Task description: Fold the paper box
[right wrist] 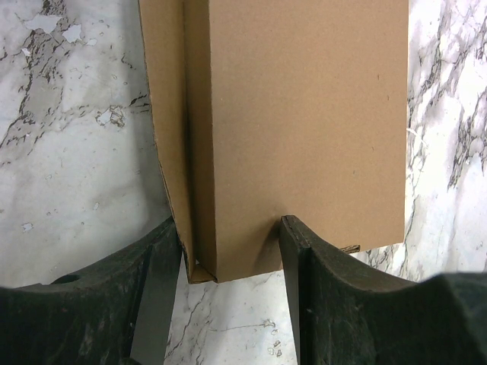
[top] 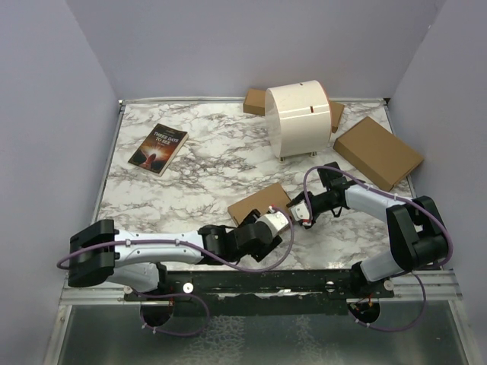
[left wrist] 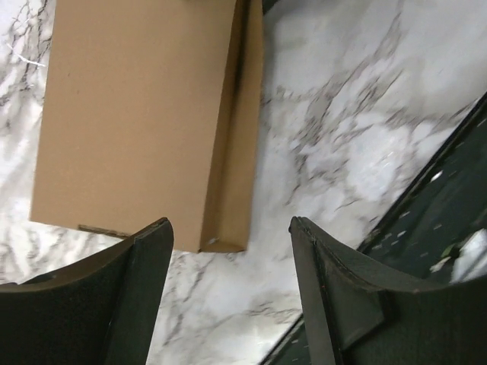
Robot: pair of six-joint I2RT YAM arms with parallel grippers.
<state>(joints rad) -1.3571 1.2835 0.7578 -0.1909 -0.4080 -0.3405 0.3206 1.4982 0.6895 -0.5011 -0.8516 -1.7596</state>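
Holding the left claw [left wrist: 228,226] spread, gripping nothing, just off a near corner of the paper box [top: 261,202], probably keeping clear of the cardboard. Pinching the other end with the right claw [right wrist: 228,220], fingers touching either side of the folded side wall, seemingly pinning that flap in so it is not springing open. Keeping the box lying flat on the marble surface [top: 190,179], between both arms and toward the near edge, looking mostly folded already.
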